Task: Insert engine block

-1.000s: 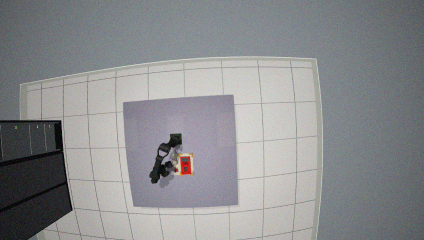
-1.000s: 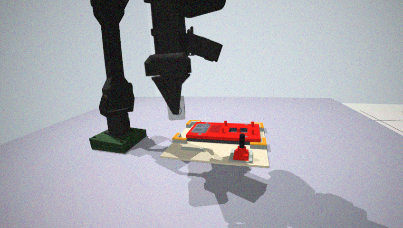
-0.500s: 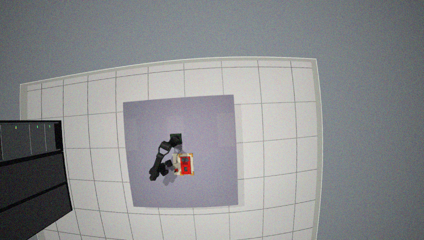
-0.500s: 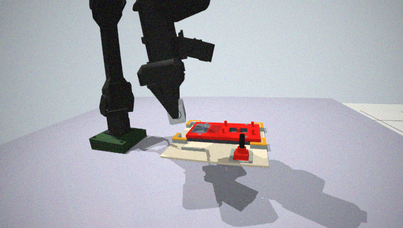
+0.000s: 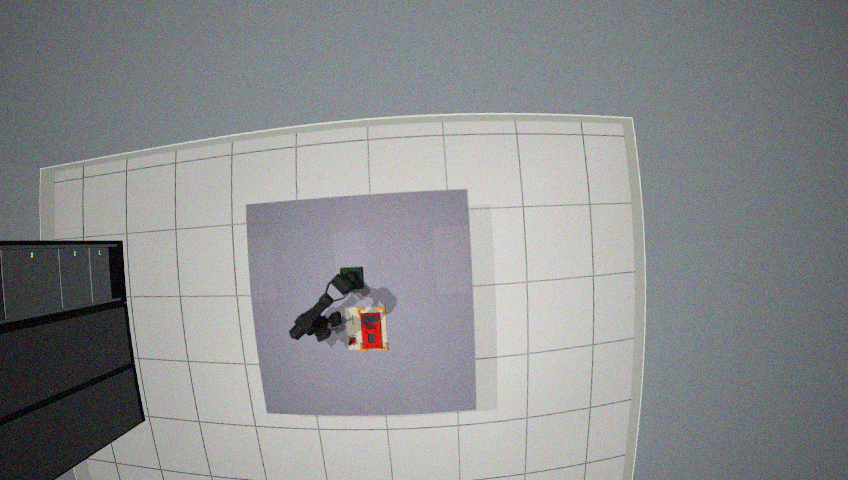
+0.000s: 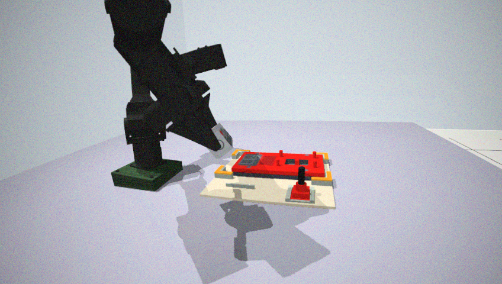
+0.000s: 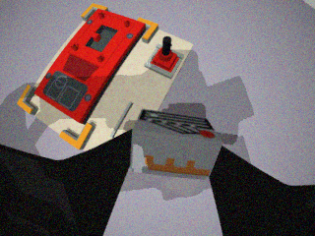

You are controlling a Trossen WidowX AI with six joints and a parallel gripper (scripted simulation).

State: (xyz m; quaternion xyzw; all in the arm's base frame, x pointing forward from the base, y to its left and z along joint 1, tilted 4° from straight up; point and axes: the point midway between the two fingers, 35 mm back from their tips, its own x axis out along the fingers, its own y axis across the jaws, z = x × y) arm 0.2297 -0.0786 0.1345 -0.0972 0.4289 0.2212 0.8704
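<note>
My gripper (image 6: 219,145) (image 7: 172,141) is shut on the grey engine block (image 6: 223,138) (image 7: 175,146). It holds the block tilted in the air, just off the near-left end of the red car body (image 5: 371,327) (image 6: 278,165) (image 7: 93,59). The block has an orange toothed strip on its lower edge and a small red mark on one side. The car body lies flat on a cream board (image 6: 267,192) (image 7: 141,86) between orange corner brackets. Its opening sits toward the end farther from the gripper. I cannot make out the rib.
A black lever on a red base (image 6: 301,184) (image 7: 165,54) stands on the board's front edge. A thin grey strip (image 6: 240,185) (image 7: 125,118) lies on the board near the gripper. The arm's green base (image 6: 145,174) stands to the left. A dark cabinet (image 5: 59,356) stands far off.
</note>
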